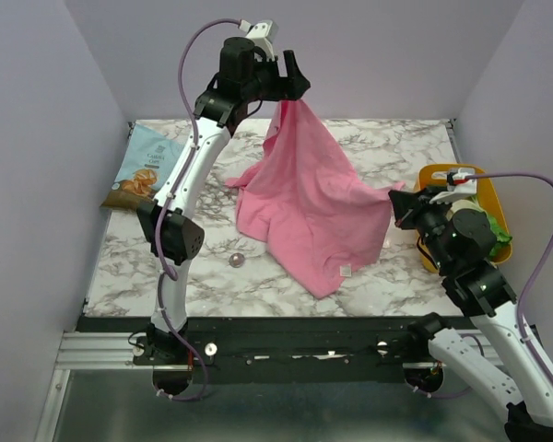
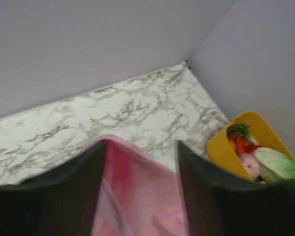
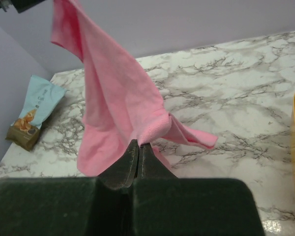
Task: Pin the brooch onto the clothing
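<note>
So, far left on the marble tabletop (image 1: 396, 147) there's a light-blue snack bag (image 1: 143, 170) lying flat near the wall. Next over, the left arm reaches way up and the left end effector (image 1: 293, 92) sits right at the peak of the pink T-shirt (image 1: 304, 198). The shirt hangs down from there like a tent and spreads out on the tabletop. On the left wrist camera its fingers (image 2: 83, 177) are spread apart, so it's open, with pink fabric bunched in the gap between them. Can't tell if the cloth is actually caught on either one.

The brooch (image 1: 236, 261) is a tiny round greyish disc lying on bare marble just left of the shirt's lower edge. It isn't touching the shirt and sits close to the left arm's elbow. The shirt's small white label (image 1: 345, 271) shows near its front corner.

Over on the right, the right end effector (image 1: 394, 204) is clamped shut on the shirt's right edge, and the wrist view shows a folded hem pinched right at the tips. Far right, a yellow bin (image 1: 431, 180) with vegetables sits beside the right arm.
</note>
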Robot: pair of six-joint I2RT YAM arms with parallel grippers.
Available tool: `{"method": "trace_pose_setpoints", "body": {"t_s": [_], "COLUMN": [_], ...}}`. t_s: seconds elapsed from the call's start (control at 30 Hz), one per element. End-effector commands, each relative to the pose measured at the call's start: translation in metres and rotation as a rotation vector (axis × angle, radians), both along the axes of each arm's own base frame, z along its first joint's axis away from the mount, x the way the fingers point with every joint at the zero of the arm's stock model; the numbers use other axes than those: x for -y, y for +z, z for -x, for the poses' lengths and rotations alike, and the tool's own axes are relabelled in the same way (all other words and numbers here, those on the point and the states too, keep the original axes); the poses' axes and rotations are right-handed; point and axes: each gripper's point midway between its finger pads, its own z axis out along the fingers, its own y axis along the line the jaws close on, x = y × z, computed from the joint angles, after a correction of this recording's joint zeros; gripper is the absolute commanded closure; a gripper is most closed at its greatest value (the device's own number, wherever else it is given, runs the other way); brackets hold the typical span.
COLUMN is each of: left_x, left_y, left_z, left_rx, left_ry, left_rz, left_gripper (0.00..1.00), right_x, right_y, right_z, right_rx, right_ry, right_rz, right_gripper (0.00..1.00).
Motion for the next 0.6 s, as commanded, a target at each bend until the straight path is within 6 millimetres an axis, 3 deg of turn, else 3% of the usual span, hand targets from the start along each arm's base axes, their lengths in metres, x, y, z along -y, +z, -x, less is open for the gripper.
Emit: {"method": "trace_pose_setpoints", "body": {"t_s": [0.0,0.07,0.2,0.23,0.3,0.33,0.4,0.43,0.5,0.53,0.57], "left_x": [-0.002,-0.002,-0.001,-0.006,-0.001,-0.008,-0.006,-0.003,0.004,0.009,0.008], "left_y": [-0.002,-0.016,-0.051,-0.076,-0.093,-0.121,-0.137,-0.162,-0.184,-0.205,-0.214], "left_z": [-0.018,-0.019,0.016,0.039,0.066,0.093,0.120,0.152,0.180,0.210,0.218], "left_rx": [0.001,-0.032,-0.142,-0.207,-0.211,-0.263,-0.274,-0.318,-0.338,-0.360,-0.357], "left_ry": [0.064,0.066,-0.004,-0.012,-0.031,-0.025,-0.038,-0.063,-0.077,-0.114,-0.080], "left_rz": [0.014,-0.009,-0.059,-0.085,-0.096,-0.119,-0.114,-0.140,-0.160,-0.197,-0.223], "left_gripper": [0.01,0.01,0.01,0.01,0.01,0.01,0.01,0.02,0.04,0.04,0.05], "right_x": [0.001,0.003,0.023,0.027,0.030,0.033,0.034,0.035,0.034,0.033,0.033], "right_y": [-0.024,-0.033,-0.056,-0.060,-0.070,-0.070,-0.075,-0.075,-0.078,-0.080,-0.080], "right_z": [-0.002,-0.007,-0.021,-0.024,-0.028,-0.030,-0.033,-0.034,-0.040,-0.042,-0.044], "right_rx": [-0.080,-0.109,-0.188,-0.203,-0.238,-0.241,-0.259,-0.261,-0.278,-0.287,-0.291], "right_ry": [-0.021,-0.050,-0.192,-0.221,-0.246,-0.267,-0.278,-0.289,-0.295,-0.294,-0.294], "right_rz": [-0.011,-0.005,0.044,0.060,0.090,0.095,0.111,0.112,0.124,0.130,0.130], "right_gripper": [0.99,0.99,0.99,0.99,0.99,0.99,0.99,0.99,0.99,0.99,0.99]}}
